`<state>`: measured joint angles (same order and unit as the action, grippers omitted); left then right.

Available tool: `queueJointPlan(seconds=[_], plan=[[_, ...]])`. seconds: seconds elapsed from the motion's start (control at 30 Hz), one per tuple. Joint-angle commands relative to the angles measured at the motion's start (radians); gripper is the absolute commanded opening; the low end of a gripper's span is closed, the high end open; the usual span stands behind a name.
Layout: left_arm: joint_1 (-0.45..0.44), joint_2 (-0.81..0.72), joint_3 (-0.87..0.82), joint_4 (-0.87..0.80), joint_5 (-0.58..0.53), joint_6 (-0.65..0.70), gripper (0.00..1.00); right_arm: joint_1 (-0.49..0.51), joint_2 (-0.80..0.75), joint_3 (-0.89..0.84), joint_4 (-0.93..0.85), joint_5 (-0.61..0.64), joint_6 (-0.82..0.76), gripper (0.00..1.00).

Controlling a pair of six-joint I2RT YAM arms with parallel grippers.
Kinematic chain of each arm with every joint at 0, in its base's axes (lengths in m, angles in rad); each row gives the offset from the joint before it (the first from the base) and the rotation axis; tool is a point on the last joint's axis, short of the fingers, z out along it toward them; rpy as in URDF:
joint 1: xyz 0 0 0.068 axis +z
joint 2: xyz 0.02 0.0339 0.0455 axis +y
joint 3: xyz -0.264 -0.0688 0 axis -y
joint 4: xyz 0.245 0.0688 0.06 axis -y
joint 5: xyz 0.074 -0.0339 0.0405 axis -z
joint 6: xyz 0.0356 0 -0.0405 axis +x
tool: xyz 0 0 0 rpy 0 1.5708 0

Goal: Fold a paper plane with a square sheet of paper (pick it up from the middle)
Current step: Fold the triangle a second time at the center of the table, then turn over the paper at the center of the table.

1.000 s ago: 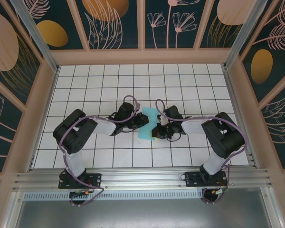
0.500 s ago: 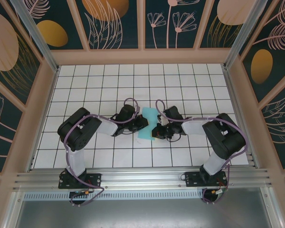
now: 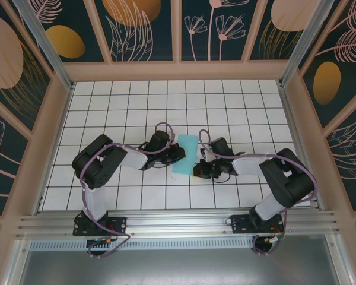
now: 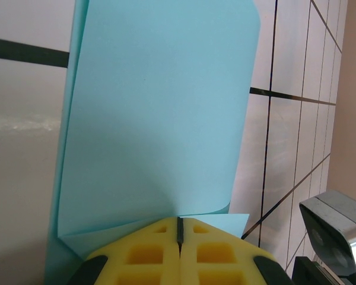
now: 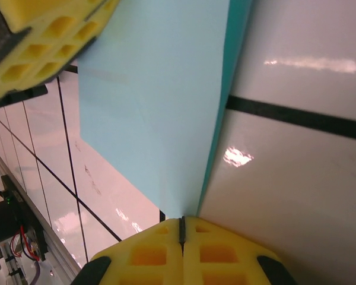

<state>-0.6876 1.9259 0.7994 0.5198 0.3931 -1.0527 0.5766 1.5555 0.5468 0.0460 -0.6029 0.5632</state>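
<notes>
Left gripper (image 4: 179, 228) pinched tight on the left edge of the folded square sheet of paper (image 4: 160, 119). Right gripper (image 5: 181, 224) clamps its near right corner. Sheet mid-table (image 3: 130, 101), open tiles around, walls well apart. Right gripper now sits nearer than a second ago.

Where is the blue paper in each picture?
Top external: the paper lies in the middle of the table.
Left wrist: the paper fills the centre, rising from the bottom edge.
Right wrist: the paper stretches from bottom centre up to the top, left of middle.
Shared landmark: the table's black grid lines.
</notes>
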Motion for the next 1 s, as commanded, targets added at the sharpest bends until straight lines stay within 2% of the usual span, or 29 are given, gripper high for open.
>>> queueJointPlan(seconds=[0.0, 0.13, 0.27, 0.33, 0.37, 0.6, 0.97], plan=[[0.001, 0.017, -0.006, -0.088, -0.048, 0.015, 0.08, 0.000, -0.044, -0.005, -0.114, 0.032, 0.003, 0.01], [0.001, -0.033, 0.004, -0.060, -0.022, 0.022, 0.11, -0.018, -0.077, 0.056, -0.101, 0.114, 0.038, 0.07], [0.001, -0.076, 0.039, -0.101, -0.029, 0.040, 0.12, -0.023, -0.065, 0.079, -0.063, 0.152, 0.067, 0.15], [0.001, -0.089, 0.053, -0.113, -0.028, 0.049, 0.13, -0.059, -0.065, 0.076, -0.025, 0.160, 0.089, 0.25], [0.002, -0.094, 0.056, -0.116, -0.029, 0.047, 0.14, -0.062, -0.057, 0.075, -0.005, 0.146, 0.091, 0.27], [0.001, -0.083, 0.066, -0.155, -0.045, 0.057, 0.13, -0.072, 0.010, 0.099, 0.046, 0.108, 0.103, 0.31], [0.001, -0.038, 0.080, -0.199, -0.063, 0.072, 0.10, -0.075, 0.081, 0.134, 0.081, 0.095, 0.118, 0.32]])
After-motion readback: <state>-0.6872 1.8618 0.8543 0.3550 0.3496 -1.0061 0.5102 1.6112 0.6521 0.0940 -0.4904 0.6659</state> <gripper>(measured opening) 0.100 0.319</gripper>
